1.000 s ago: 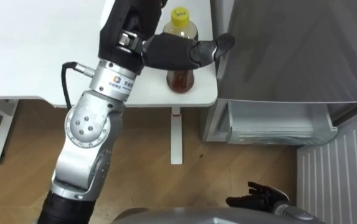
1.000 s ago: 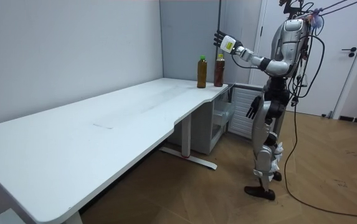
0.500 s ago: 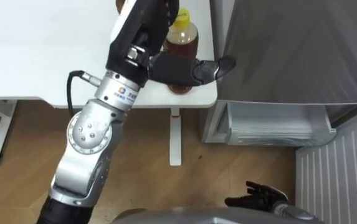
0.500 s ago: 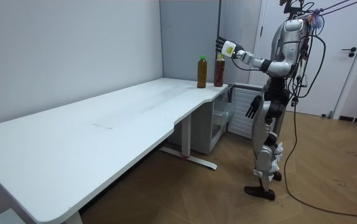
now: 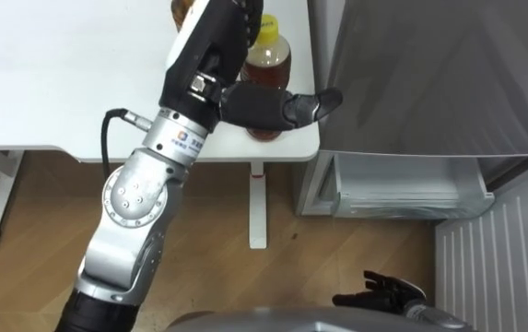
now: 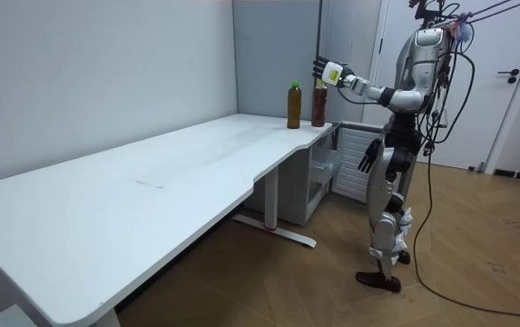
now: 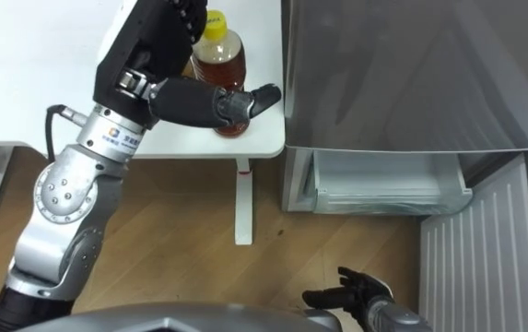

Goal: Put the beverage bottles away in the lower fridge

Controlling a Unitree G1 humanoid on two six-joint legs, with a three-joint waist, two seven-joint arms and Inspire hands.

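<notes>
Left hand (image 5: 222, 55) is over the rounded corner of the bench (image 5: 61, 74). Thumb lies straight across the front of the yellow-capped tea bottle (image 5: 268, 63), fingers stretched up past its cap, nothing gripped. Bottle is round-bodied clear plastic with amber liquid, upright on the smooth white top. Right hand (image 5: 383, 297) hangs low, fingers slack. I see the grey fridge (image 5: 429, 74) just beside the bench, its lower compartment (image 5: 402, 189) open.

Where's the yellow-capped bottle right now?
In the left eye view, the yellow-capped bottle stands on the near right corner of the white table, next to the grey fridge, with the left hand close in front of it.
</notes>
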